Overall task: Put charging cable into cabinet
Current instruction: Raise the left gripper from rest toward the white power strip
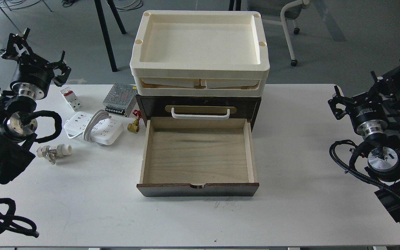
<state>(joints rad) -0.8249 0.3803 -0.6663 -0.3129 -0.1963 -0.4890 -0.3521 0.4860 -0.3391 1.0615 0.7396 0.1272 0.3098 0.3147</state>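
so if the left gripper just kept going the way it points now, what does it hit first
The left gripper points up and away, past the table's far left edge, toward bare floor. Nothing seems to lie in that line, though depth is hard to judge. The charging cable is below it, off that line.

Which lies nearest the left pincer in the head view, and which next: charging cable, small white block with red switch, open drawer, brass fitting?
From the left pincer:
1. White block with red switch, just right of it.
2. Charging cable, left of the cabinet.
3. Brass fitting, beside the drawer.
4. Open drawer, centre.
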